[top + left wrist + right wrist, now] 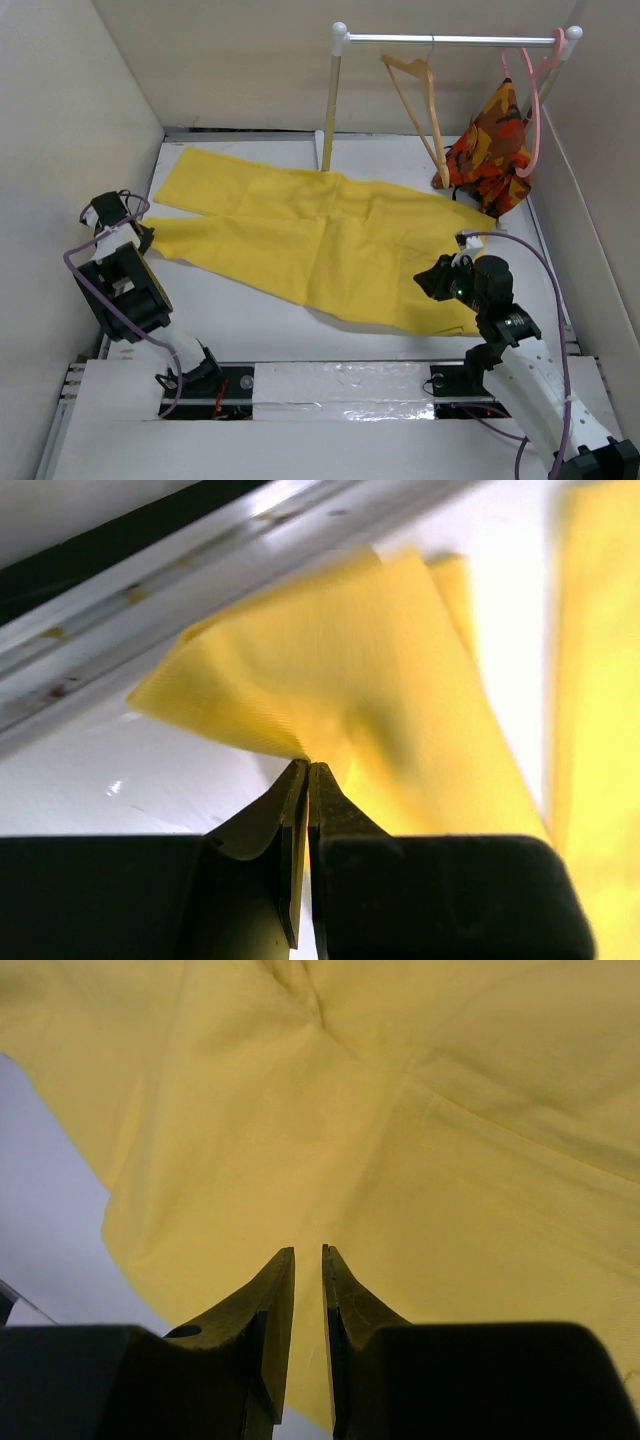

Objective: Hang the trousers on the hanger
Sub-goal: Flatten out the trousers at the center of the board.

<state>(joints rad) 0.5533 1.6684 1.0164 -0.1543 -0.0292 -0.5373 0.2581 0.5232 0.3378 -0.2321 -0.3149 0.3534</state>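
Left gripper (307, 767): black tapered fingers pressed together, clamped on hem corner of trousers (320, 235) at 9 o'clock side of table (250, 320); cloth drawn into small peak at pinch. Right gripper (308, 1250): narrow gap seen between jaws, tips over waist end at 4 o'clock; no grip on cloth. Trousers: bright yellow, fine weave, soft creases, spread flat on white table, legs laid toward 10 o'clock. Hanger (410, 105): tan wood, triangular, metal hook, hung on rail (450, 40) at 1 o'clock, beside orange-red patterned garment (492, 150).
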